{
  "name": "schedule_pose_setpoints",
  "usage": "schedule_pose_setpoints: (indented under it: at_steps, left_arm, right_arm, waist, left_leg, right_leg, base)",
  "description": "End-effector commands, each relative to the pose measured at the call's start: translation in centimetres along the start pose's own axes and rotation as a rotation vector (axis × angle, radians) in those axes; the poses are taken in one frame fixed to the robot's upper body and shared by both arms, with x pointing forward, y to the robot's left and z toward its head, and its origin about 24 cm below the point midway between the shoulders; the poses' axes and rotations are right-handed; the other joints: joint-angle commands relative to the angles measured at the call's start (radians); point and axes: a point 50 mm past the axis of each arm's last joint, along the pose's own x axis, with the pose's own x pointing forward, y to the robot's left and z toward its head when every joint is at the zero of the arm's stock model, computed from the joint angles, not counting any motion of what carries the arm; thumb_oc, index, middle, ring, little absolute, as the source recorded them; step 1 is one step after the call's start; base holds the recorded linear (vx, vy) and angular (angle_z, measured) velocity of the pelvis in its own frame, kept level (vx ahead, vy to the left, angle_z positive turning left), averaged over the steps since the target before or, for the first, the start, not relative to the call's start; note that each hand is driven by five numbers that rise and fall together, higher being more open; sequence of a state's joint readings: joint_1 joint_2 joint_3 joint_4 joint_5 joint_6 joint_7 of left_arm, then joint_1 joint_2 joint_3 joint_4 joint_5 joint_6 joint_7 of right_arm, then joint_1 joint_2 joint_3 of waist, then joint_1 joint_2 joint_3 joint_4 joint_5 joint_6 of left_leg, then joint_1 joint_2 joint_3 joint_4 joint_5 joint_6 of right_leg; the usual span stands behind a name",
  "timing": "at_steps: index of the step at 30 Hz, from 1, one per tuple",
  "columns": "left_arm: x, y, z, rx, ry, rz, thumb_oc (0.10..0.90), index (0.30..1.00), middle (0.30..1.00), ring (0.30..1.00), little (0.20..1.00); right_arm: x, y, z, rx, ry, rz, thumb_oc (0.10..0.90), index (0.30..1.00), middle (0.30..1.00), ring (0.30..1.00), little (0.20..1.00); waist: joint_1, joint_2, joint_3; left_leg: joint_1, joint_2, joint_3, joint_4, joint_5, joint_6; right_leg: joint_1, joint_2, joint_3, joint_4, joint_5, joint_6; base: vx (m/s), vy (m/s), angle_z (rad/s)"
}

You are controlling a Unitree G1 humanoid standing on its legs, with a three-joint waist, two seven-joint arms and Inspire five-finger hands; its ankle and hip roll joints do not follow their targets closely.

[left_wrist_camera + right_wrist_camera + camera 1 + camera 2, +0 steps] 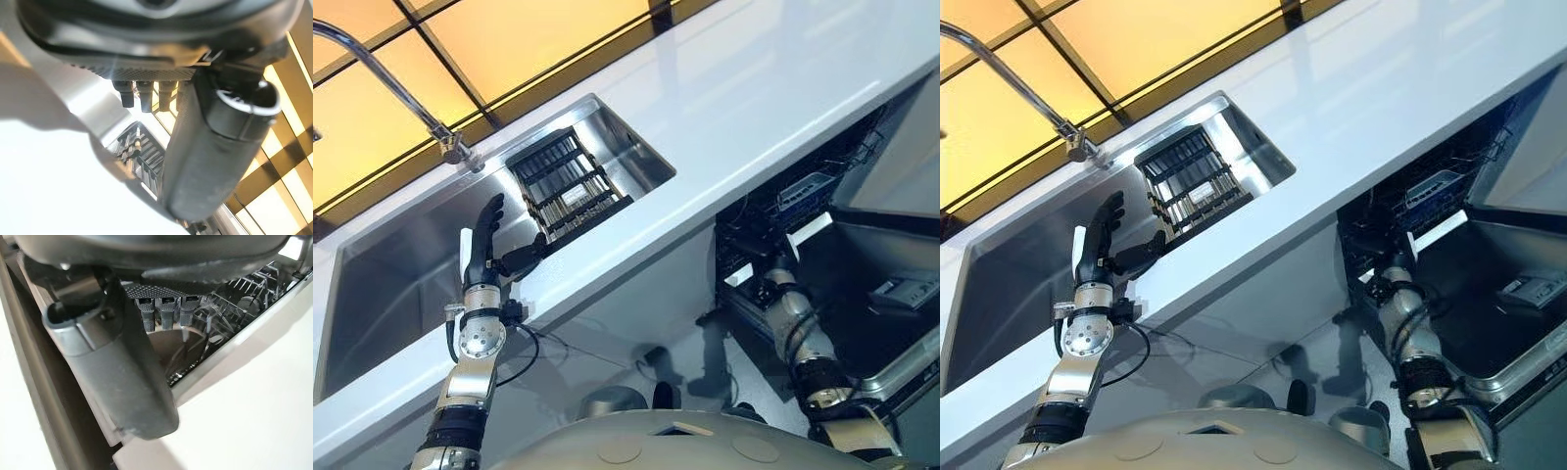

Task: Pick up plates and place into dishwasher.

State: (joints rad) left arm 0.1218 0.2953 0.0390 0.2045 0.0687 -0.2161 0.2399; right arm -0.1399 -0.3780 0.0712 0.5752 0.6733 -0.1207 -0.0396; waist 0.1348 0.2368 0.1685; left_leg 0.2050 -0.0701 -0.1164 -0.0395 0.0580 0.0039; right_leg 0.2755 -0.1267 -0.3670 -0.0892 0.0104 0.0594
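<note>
A black dish rack [570, 183] stands at the sink's right end and is empty. My left hand [489, 240] is raised over the sink [391, 284] just left of the rack, open, fingers straight, thumb pointing toward the rack and holding nothing. The rack [142, 156] lies past its fingers in the left wrist view. My right hand [122, 377] reaches into the open dishwasher [803, 211] under the counter, thumb stretched out, fingers straight. Past those fingers a rounded brownish plate-like surface [171, 350] sits by the wire rack [244, 289]; contact is unclear.
A curved tap [401, 93] arches over the sink's back edge. The white counter [773, 108] runs to the right above the dishwasher. The dishwasher door [891, 294] hangs open beside my right arm. Yellow panels [509, 39] line the wall behind.
</note>
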Motion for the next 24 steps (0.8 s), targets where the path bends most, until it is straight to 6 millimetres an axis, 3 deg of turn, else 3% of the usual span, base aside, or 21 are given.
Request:
schedule_pose_setpoints:
  at_steps: [1,4,10,14,19,23,24]
  left_arm:
    - [1.0,3.7,3.6,0.127,-0.189,-0.040,0.800,0.900,0.900,0.900,0.900]
    - [1.1,4.3,3.9,0.144,-0.203,-0.073,0.800,0.900,0.900,0.900,0.900]
    - [1.3,5.4,4.6,0.162,-0.250,-0.072,0.800,0.900,0.900,0.900,0.900]
    - [1.7,5.6,5.3,0.180,-0.289,-0.056,0.800,0.900,0.900,0.900,0.900]
    - [2.0,5.9,5.6,0.191,-0.305,-0.024,0.800,0.900,0.900,0.900,0.900]
    - [2.0,6.8,5.9,0.218,-0.318,0.010,0.800,0.900,0.900,0.900,0.900]
    - [2.0,6.9,5.9,0.219,-0.318,0.012,0.800,0.900,0.900,0.900,0.900]
  right_arm:
    - [2.7,19.0,11.2,0.112,-0.340,0.573,0.800,0.900,0.900,0.900,0.900]
    - [3.1,18.1,13.2,0.132,-0.405,0.528,0.800,0.900,0.900,0.900,0.900]
    - [3.1,15.8,13.6,0.119,-0.459,0.373,0.800,0.900,0.900,0.900,0.900]
    - [2.5,13.3,13.8,-0.027,-0.562,0.190,0.800,0.900,0.900,0.900,0.900]
    - [1.4,11.3,13.8,-0.138,-0.611,0.136,0.800,0.900,0.900,0.900,0.900]
    - [0.1,7.1,12.8,-0.218,-0.574,0.067,0.800,0.900,0.900,0.900,0.900]
    - [0.1,6.9,12.7,-0.223,-0.574,0.067,0.800,0.900,0.900,0.900,0.900]
  waist:
    - [0.152,-0.072,-0.086]
    - [0.161,-0.089,-0.080]
    - [0.153,-0.120,-0.065]
    - [0.130,-0.139,-0.051]
    - [0.097,-0.161,-0.049]
    - [0.044,-0.195,-0.049]
    - [0.043,-0.196,-0.049]
  left_leg:
    - [-0.031,-0.119,-0.017,0.067,-0.117,0.076]
    - [-0.008,-0.120,-0.029,0.045,-0.118,0.083]
    - [0.014,-0.114,-0.027,0.016,-0.118,0.091]
    - [0.023,-0.106,-0.007,0.015,-0.124,0.096]
    - [0.032,-0.098,0.018,0.004,-0.125,0.095]
    - [0.055,-0.080,0.049,-0.023,-0.126,0.098]
    - [0.056,-0.079,0.051,-0.024,-0.125,0.098]
  right_leg:
    - [-0.189,-0.094,0.009,0.265,-0.058,0.015]
    - [-0.190,-0.108,0.000,0.287,-0.015,0.030]
    - [-0.204,-0.116,-0.008,0.297,0.029,0.058]
    - [-0.205,-0.102,-0.002,0.286,0.040,0.066]
    - [-0.205,-0.079,0.019,0.272,0.044,0.075]
    - [-0.208,-0.047,0.055,0.259,0.051,0.089]
    - [-0.208,-0.046,0.057,0.258,0.051,0.089]
  base:
    - [0.09,0.027,0.14]
    - [0.07,-0.011,0.18]
    - [-0.01,-0.089,0.12]
    - [-0.07,-0.132,-0.01]
    - [-0.06,-0.107,-0.07]
    - [-0.07,-0.194,-0.11]
    - [-0.07,-0.210,-0.16]
